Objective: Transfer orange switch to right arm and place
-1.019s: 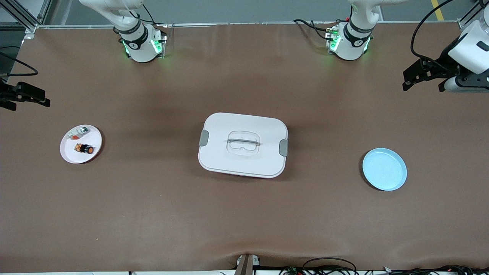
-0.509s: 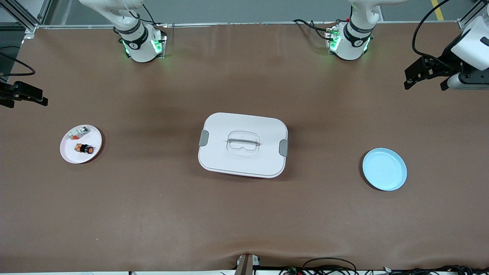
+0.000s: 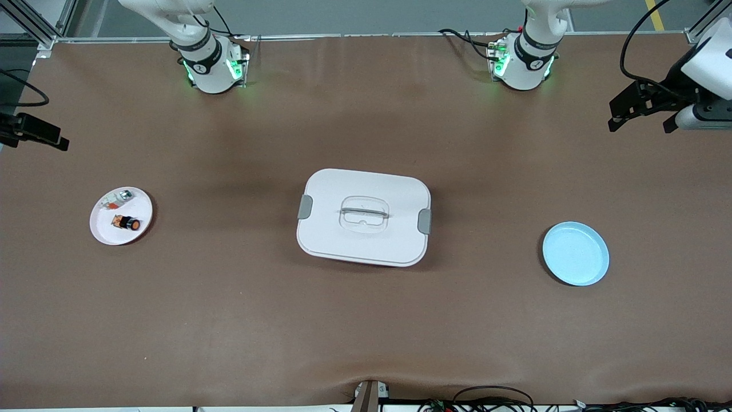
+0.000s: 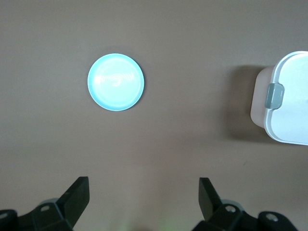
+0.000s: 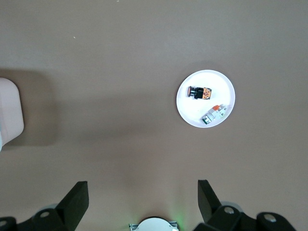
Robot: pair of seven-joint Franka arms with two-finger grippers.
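Blue plate [image 3: 575, 253]: lower in frame, bare.
Orange switch [image 3: 127, 222]: untouched on the white dish [image 3: 103, 229]; pickup, handover and placing all remain.
Right gripper [image 3: 34, 137]: frame edge, jaws wide, empty.
Left gripper [image 3: 643, 109]: upper corner, jaws wide, empty.

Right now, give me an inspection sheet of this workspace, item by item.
Surface: brown table, bare between the items.
Job's things: orange switch lies on the white plate at the right arm's end, untouched; light blue plate at the left arm's end holds nothing.
Clutter: silver-white piece shares the white plate; lidded white box mid-table.
Grippers: left gripper open, holding nothing; right gripper open, holding nothing; both over the table's ends.
Cables: black cables along the table's near edge.
Surroundings: two more white robot arms at the table's far edge, grey floor beyond.
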